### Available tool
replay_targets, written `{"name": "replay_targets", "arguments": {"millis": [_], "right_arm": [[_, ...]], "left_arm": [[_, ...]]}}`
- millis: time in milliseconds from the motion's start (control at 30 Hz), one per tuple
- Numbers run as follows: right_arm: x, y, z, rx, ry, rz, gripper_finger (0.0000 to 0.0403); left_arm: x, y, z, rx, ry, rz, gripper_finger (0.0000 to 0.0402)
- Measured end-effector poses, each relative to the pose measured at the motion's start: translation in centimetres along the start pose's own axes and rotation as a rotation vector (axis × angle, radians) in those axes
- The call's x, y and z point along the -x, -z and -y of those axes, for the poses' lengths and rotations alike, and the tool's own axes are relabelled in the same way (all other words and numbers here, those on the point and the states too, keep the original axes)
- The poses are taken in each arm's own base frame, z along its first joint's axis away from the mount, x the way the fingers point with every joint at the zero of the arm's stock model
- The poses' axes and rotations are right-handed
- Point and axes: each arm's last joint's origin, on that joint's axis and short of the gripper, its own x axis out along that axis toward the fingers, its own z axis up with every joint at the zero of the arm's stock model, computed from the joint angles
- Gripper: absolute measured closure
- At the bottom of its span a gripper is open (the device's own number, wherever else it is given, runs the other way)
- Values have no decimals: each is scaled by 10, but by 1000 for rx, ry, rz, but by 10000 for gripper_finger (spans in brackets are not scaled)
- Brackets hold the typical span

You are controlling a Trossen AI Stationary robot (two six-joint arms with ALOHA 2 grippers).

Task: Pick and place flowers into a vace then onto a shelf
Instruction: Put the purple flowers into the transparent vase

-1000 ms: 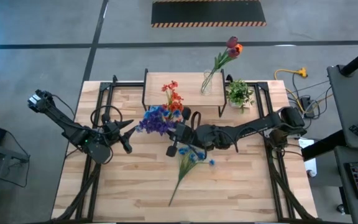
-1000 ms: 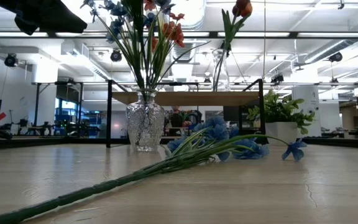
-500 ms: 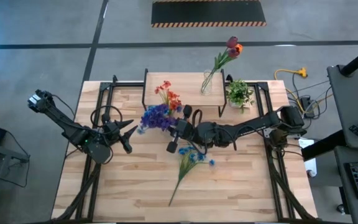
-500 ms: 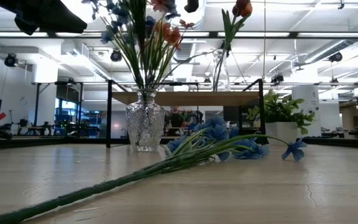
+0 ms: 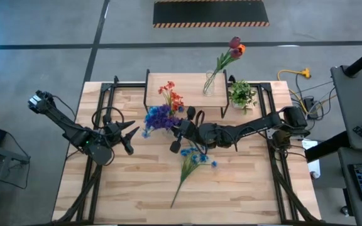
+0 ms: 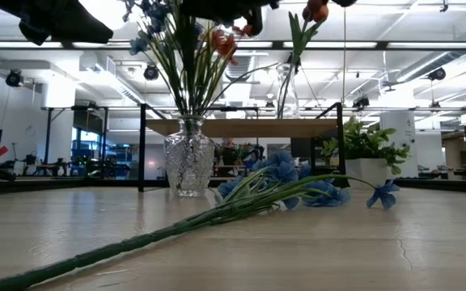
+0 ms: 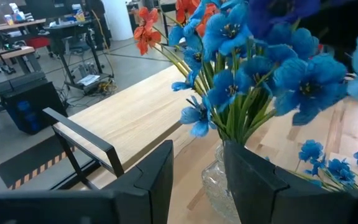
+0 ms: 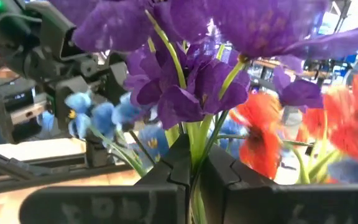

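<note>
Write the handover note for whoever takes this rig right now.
Right gripper: jaws shut on the purple flowers, stems going into the glass vase on the table.
Left gripper: waiting left of the vase, holding nothing.
Done: blue and orange-red flowers already in that vase; tulips in a second vase on the shelf.
Left: release purple stems, add the blue stem lying on the table, move vase to shelf.

Bright, even overhead light, glaring ceiling strips (low view), blurred close wrist-view blooms.
</note>
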Motion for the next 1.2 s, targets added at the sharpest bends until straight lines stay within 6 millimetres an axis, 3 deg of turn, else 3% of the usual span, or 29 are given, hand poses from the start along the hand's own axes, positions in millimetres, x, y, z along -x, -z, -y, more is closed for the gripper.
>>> {"name": "replay_targets", "arguments": {"millis": [433,800,1200], "right_arm": [[7,33,8,-95,12,-53,394],[5,33,14,-109,29,-15,392],[-3,21,14,-90,-14,-50,283]], "left_arm": [[-1,0,0,1,-4,0,276],[-1,0,0,3,-4,0,276],[-1,0,0,9,-3,1,276]]}}
